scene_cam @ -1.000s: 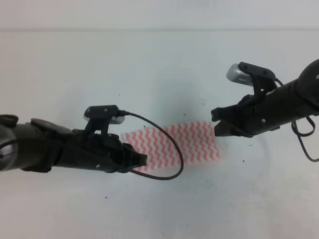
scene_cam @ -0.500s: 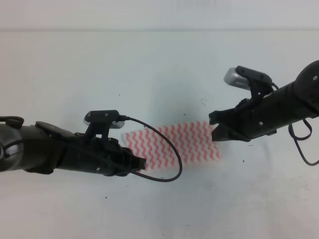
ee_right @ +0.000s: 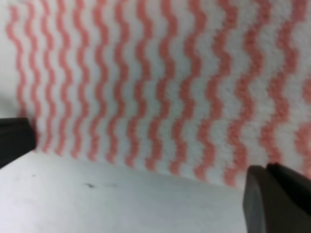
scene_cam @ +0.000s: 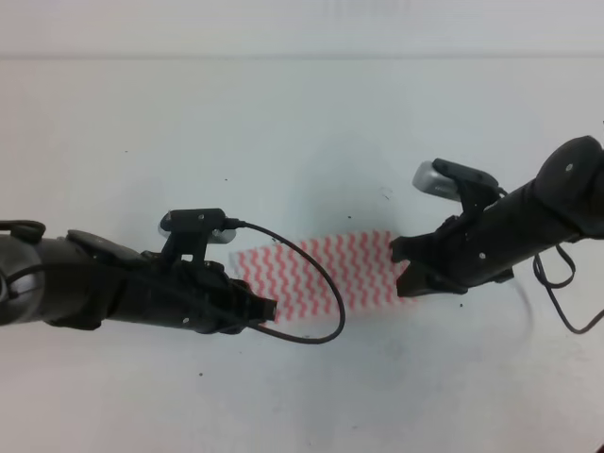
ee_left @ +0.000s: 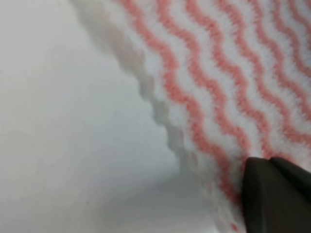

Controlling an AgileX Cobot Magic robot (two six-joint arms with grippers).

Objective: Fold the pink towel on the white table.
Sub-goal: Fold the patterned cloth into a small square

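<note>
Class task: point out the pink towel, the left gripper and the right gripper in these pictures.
pink towel (scene_cam: 354, 269): exterior high view, middle of the striped cloth.
left gripper (scene_cam: 267, 308): exterior high view, dark fingertips at the towel's left end.
right gripper (scene_cam: 404, 266): exterior high view, between its fingertips.

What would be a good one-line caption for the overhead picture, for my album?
Two black robot arms reach from either side toward a pink towel lying flat on a white table.

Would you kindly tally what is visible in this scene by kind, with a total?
Towels: 1, the pink towel
Tables: 1, the white table
Grippers: 2, the left gripper and the right gripper
Wrist cameras: 2, one on each arm
Total: 6
</note>
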